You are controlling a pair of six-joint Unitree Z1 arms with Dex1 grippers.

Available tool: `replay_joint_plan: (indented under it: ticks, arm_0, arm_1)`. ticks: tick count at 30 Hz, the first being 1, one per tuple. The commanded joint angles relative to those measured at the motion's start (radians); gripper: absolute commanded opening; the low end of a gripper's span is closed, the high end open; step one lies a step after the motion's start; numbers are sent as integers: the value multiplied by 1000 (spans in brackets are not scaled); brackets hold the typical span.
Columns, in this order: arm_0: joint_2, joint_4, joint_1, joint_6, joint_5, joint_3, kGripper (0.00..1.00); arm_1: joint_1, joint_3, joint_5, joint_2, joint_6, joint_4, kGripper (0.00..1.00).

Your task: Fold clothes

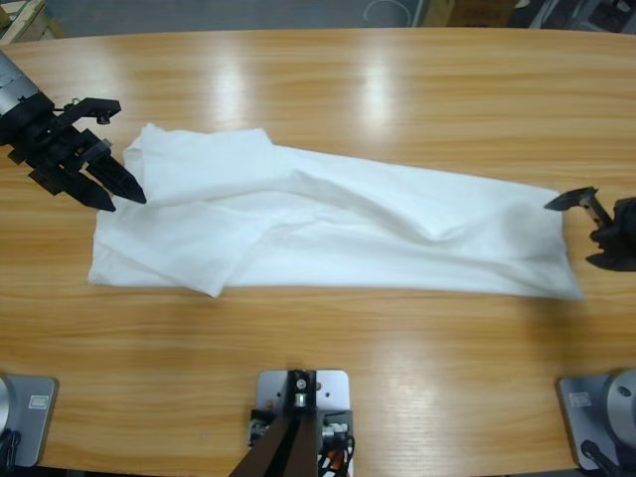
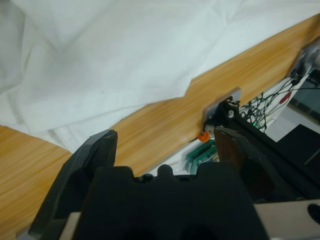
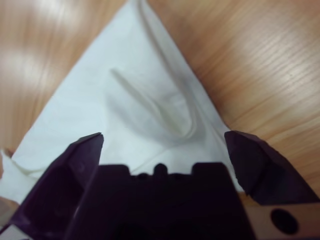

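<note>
I see the white T-shirt (image 1: 328,224) lying on the wooden surface (image 1: 328,89), its long axis running left to right, with the bulkier, wrinkled part at the left and a flatter, narrower stretch reaching toward the right edge. A fold pokes out at the near-left hem. My left hand (image 1: 114,184) comes in from the left side, its jaws apart and holding nothing, the tips just beside the shirt's left edge; in the left wrist view the cloth (image 2: 125,60) lies past the jaws. My right hand (image 1: 586,229) sits at the right end of the shirt, jaws spread wide and empty, and its wrist view looks along a tapering corner of fabric (image 3: 140,105). Bare wood runs broad along the far side and the near side.
</note>
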Motion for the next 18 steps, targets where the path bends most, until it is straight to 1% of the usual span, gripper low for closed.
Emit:
replay_joint_plan:
  ticks: [1, 5, 8, 11, 12, 13, 14, 16, 17, 18]
  arm_0:
    - [-3, -10, 3, -2, 13, 30, 757]
    - [3, -10, 3, -2, 16, 29, 757]
    - [3, -10, 3, -6, 22, 30, 757]
    - [3, -10, 3, -8, 25, 30, 757]
    - [3, -9, 3, -9, 26, 31, 757]
    - [1, -8, 3, -10, 26, 30, 757]
    - [0, -8, 4, -10, 27, 31, 757]
    - [-2, -5, 7, -10, 28, 30, 757]
    - [-2, -5, 7, -10, 29, 31, 757]
    - [-2, -5, 7, -11, 30, 31, 757]
  arm_1:
    - [-23, 227, 37, 87, 18, -366, 987]
    - [-23, 228, 35, 66, -46, -413, 982]
    - [-24, 226, 46, 107, -59, -436, 982]
    - [-23, 225, 110, 210, -66, -497, 982]
    - [-23, 226, 135, 242, -71, -526, 954]
    - [-23, 227, 160, 267, -73, -553, 865]
    - [-23, 227, 189, 293, -76, -579, 807]
    - [-23, 229, 200, 302, -78, -584, 721]
    - [-23, 234, 200, 298, -78, -583, 646]
    - [-23, 240, 201, 291, -78, -583, 493]
